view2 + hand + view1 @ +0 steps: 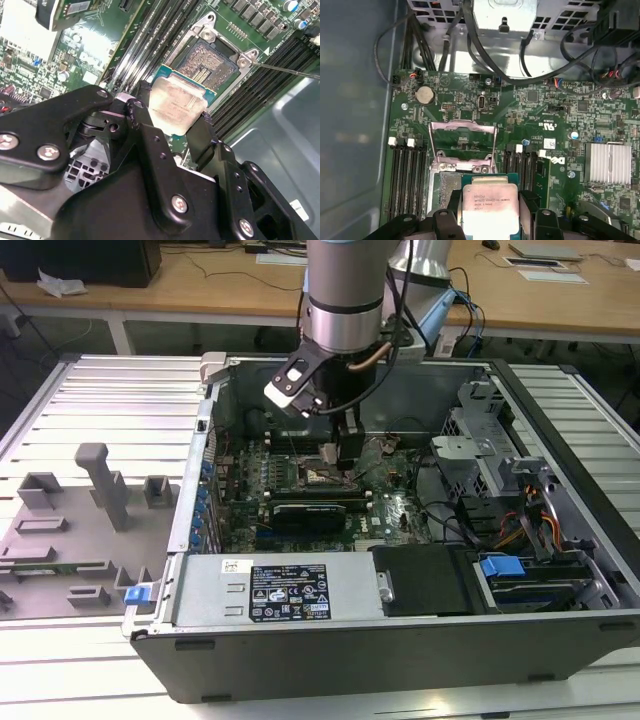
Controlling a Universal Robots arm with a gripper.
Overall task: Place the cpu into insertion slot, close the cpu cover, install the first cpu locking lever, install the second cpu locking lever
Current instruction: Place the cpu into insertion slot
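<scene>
**Entry, work in hand.** We are logging one black pincer (172, 120), its two fingers (150, 140) clamping opposite edges of one small flat square cpu with a pale silvery metal top (175, 107). We are judging that this edge grip is holding the chip level.

- **Position:** The chip is hanging close over one square dark-framed insertion slot with tan-gold contacts (209, 61), on the green circuit board (545, 110). It is not yet seated.
- **Cover:** One silvery metal-frame cpu cover (462, 126) is standing swung open, leaving the slot clear.
</scene>
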